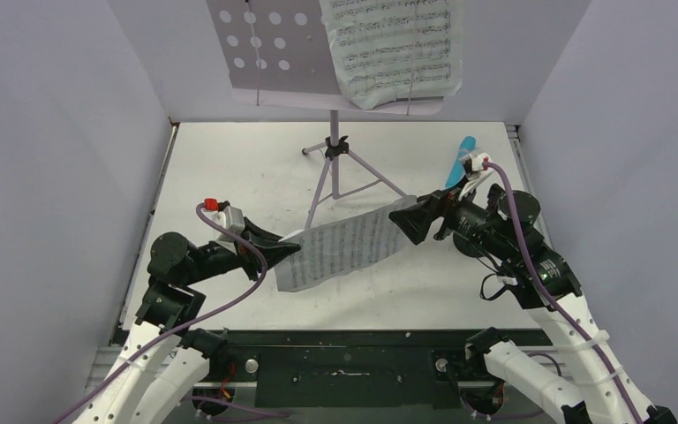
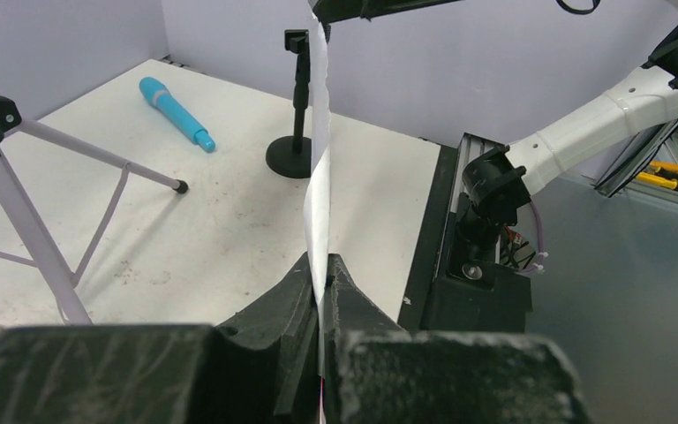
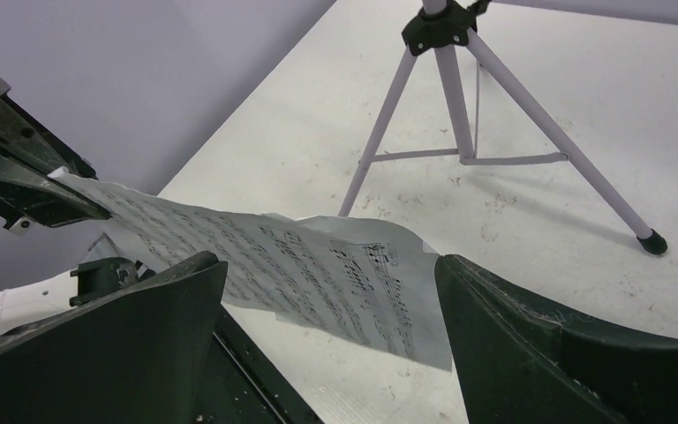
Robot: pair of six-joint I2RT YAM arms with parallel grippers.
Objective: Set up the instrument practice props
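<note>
The step in hand looks like getting the second page onto the desk. The left gripper (image 1: 275,250), at 8 o'clock on the table (image 1: 229,177), is clamped tight on one edge of a loose sheet-music page (image 1: 344,243), which sags in the air toward 3 o'clock. There the right gripper (image 1: 403,221) stands spread wide with the page's free end between its fingers, apparently pinched by neither. The lilac music stand (image 1: 265,44) rises at 12 o'clock, another page (image 1: 397,49) already resting on the right half of its desk and the perforated left half bare. The next move probably calls for a firm hold on the free end, or a one-armed lift, so the limp paper reaches the bare half without buckling. The top view alone shows the desk and its page. The left wrist view best shows the turquoise microphone (image 2: 175,112) lying flat and the black mic stand (image 2: 298,106) upright with its clip empty, both toward 2 o'clock. The right wrist view best shows the gaps beside the page.
</note>
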